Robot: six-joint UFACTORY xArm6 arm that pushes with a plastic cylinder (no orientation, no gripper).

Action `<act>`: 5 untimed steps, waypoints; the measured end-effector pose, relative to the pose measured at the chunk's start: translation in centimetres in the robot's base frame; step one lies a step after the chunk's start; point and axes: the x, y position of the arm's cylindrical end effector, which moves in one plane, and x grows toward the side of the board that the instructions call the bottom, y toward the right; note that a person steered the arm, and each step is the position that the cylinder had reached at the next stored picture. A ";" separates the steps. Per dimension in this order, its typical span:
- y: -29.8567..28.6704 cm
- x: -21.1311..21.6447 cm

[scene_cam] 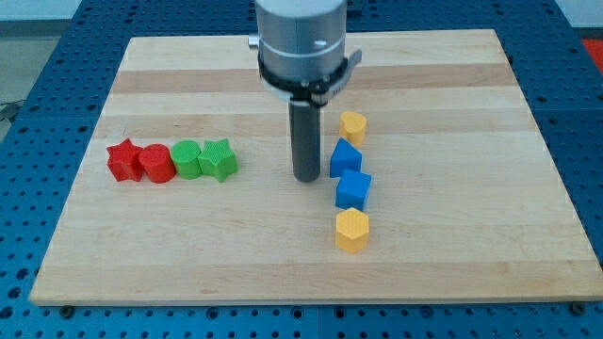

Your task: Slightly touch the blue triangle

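The blue triangle (345, 157) lies right of the board's middle, between a small yellow block (352, 124) above it and a blue cube (353, 189) below it. My tip (306, 177) stands just left of the blue triangle, very close to its left edge; I cannot tell whether they touch. The dark rod hangs from the grey arm at the view's top.
A yellow hexagon (351, 231) lies below the blue cube. On the view's left stands a row: a red star (122, 159), a red cylinder (155, 163), a green cylinder (187, 159) and a green star (219, 159). The wooden board (452, 264) rests on a blue perforated table.
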 end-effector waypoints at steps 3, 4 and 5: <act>-0.1 -6.6; 0.4 -5.2; 0.7 -3.2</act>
